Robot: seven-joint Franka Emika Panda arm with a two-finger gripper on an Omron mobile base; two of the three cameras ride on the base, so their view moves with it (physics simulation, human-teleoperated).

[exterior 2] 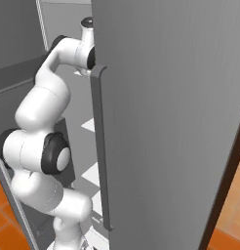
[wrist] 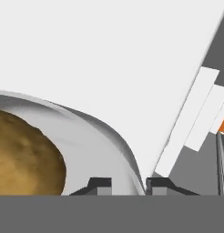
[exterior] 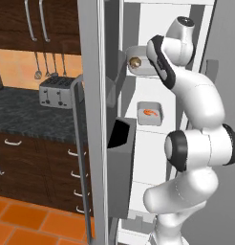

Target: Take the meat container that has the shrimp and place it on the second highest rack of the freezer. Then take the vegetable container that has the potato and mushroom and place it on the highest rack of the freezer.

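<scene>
1. A kitchen with dark wood cabinets, a toaster (exterior: 57,92) on a dark stone counter (exterior: 24,115), and orange floor tiles.
2. The freezer (exterior: 93,119) stands open; its white interior holds two containers.
3. The vegetable container (exterior: 141,61) with the potato (wrist: 25,157) sits on the highest rack (exterior: 145,76).
4. The meat container (exterior: 149,114) with the shrimp (exterior: 150,113) rests one shelf lower.
5. The gripper (wrist: 128,185) sits at the vegetable container's rim, fingertips slightly parted on either side of its wall; whether they pinch it cannot be told.

Tan-brown potato (wrist: 22,154), orange-pink shrimp (exterior: 150,113)
</scene>
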